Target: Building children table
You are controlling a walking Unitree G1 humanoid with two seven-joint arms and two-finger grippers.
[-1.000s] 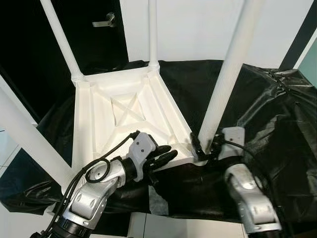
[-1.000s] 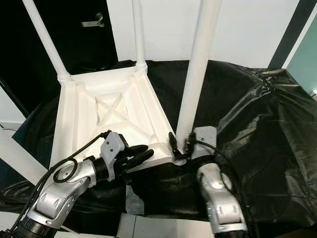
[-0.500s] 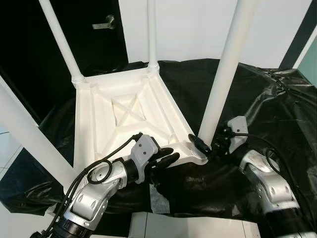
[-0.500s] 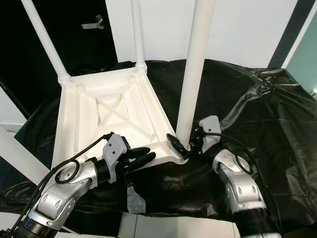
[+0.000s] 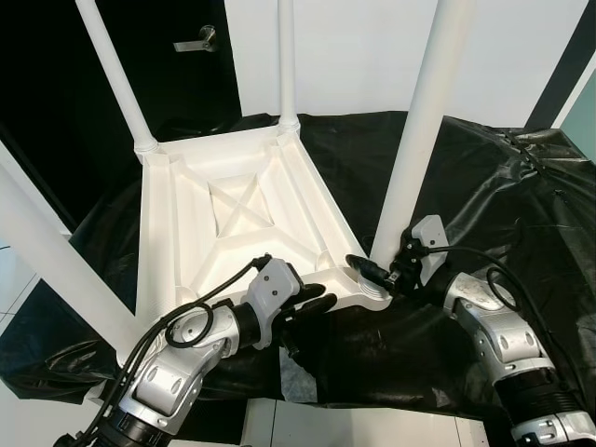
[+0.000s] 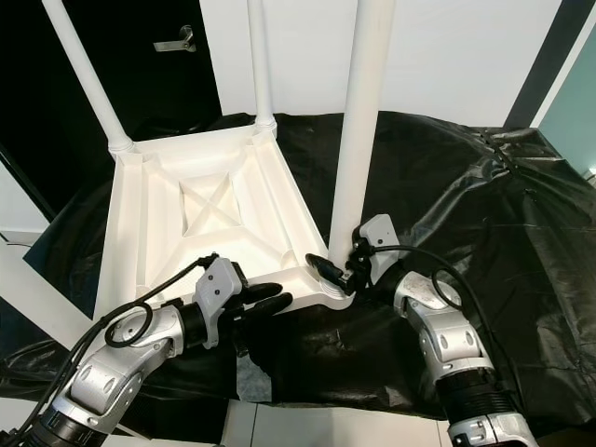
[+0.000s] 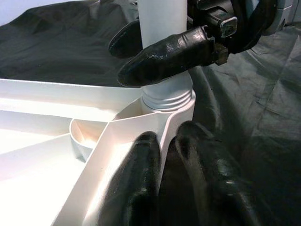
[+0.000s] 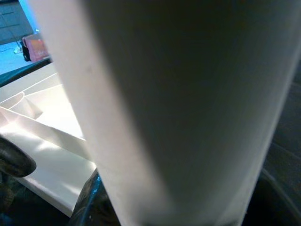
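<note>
Upturned white children's table top lying underside-up on a black plastic sheet, ribs and a crossed brace showing, four white legs rising from its corners. Near-right leg standing upright in the threaded corner socket of that table top.

Right gripper closed around the base of this leg, just above the socket: one black finger across the front of the leg, the other behind it, both touching the leg.

Left gripper at the near edge of the table top, beside the same corner, fingers nearly together, a narrow gap between them, tips hovering over the near rim, short of the corner; nothing held between them.

Far-left leg and far-middle leg upright at the far edge of the table top; near-left leg slanting across the left of the head view. Dark door with a metal handle behind the table top, white wall beside it.
</note>
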